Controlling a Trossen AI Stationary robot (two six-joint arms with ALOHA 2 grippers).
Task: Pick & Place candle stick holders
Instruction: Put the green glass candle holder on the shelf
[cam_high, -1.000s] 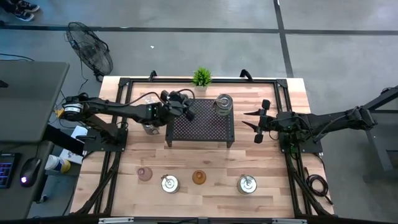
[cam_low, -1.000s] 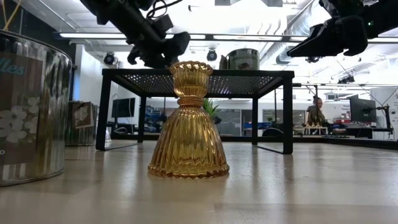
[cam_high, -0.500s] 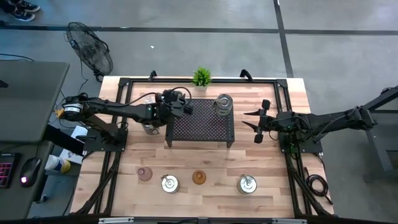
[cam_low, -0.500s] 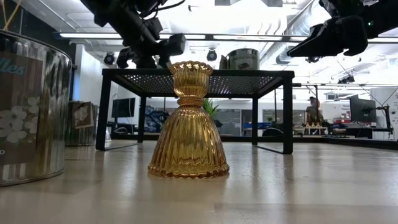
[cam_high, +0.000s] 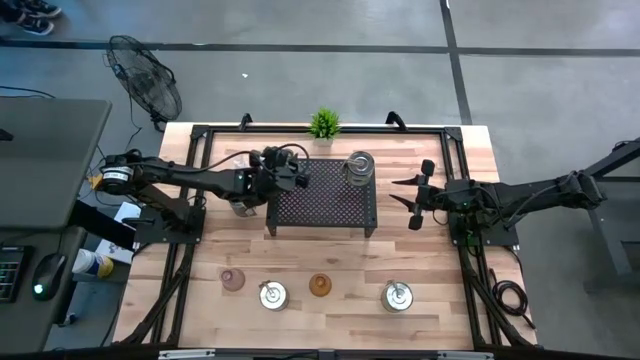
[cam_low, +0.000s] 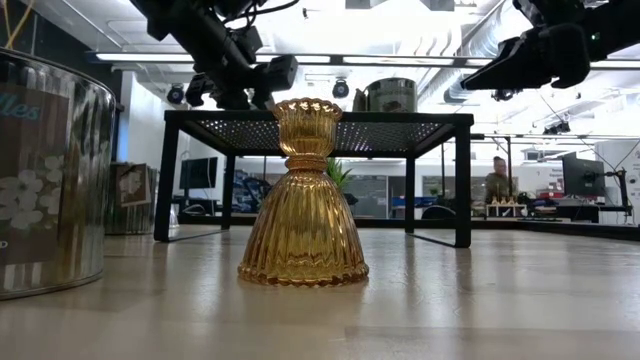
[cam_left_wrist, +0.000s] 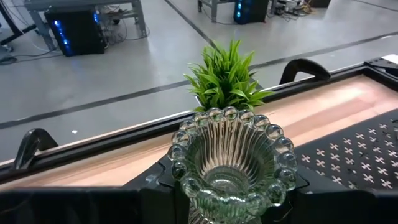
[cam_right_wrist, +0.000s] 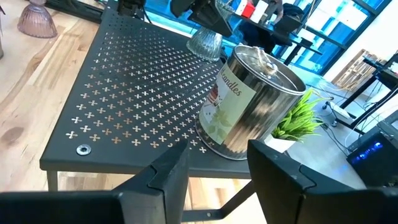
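My left gripper (cam_high: 284, 170) is over the far left corner of the black perforated rack (cam_high: 325, 205), shut on a clear ribbed glass holder with a beaded rim (cam_left_wrist: 227, 158). That holder also shows in the right wrist view (cam_right_wrist: 204, 43). My right gripper (cam_high: 411, 196) hangs open and empty to the right of the rack. A pink holder (cam_high: 233, 280), a silver holder (cam_high: 272, 294), an amber holder (cam_high: 320, 285) and another silver holder (cam_high: 397, 296) stand on their bases in a row near the table's front edge. A clear holder (cam_high: 241, 206) stands under my left arm. My left gripper holds the clear holder by its narrow beaded end (cam_left_wrist: 219, 203); the fingers themselves are hidden at the picture's lower edge. The gripper comes from above and from the table's left. The flared wide end (cam_right_wrist: 204, 52) points down at the rack's top; whether it touches, I cannot tell.
A silver tin with a flower label (cam_high: 360, 166) stands on the rack's far right part. A small green plant (cam_high: 323, 124) stands at the table's far edge behind the rack. Bare wood lies between the rack and the front row.
My left gripper has gone a little toward the table's left edge, still over the rack's far left corner, with the clear holder still in it. My right arm has kept still.
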